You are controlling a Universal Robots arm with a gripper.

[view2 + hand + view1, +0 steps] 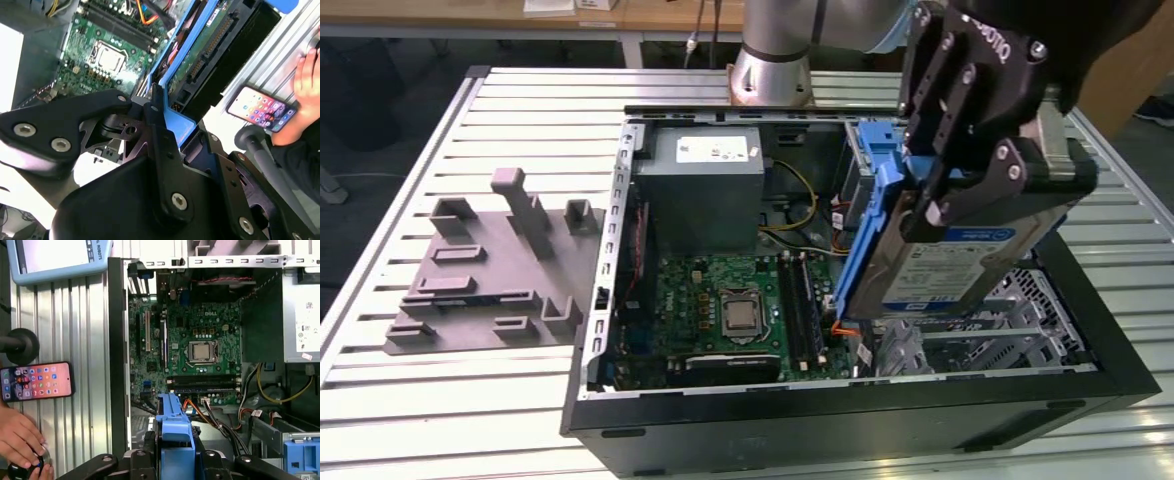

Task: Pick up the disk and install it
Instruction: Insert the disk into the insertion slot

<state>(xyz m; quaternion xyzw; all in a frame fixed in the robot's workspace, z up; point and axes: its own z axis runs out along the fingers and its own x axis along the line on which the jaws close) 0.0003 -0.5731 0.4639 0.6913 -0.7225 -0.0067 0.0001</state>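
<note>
Exterior view: arm at upper right, gripper (pixel 987 195) tilted, fingers clamped on disk (pixel 958 272) via its blue bracket. Disk held on edge, steeply tilted, label twd camera, over open PC case (pixel 854 425), above silver drive cage (pixel 1021 320), at exterior view's right of motherboard (pixel 720 300). Contact w/ cage: can't tell. Grey PSU box (pixel 700 185) behind board. Grey fixture plate (pixel 480 270) on slatted table (pixel 454 400), exterior view's left of case. First wrist view: cable bundle (pixel 227 432) just beside bracket; phone (pixel 37 381) on table outside case, person's hand (pixel 20 440) near it.
</note>
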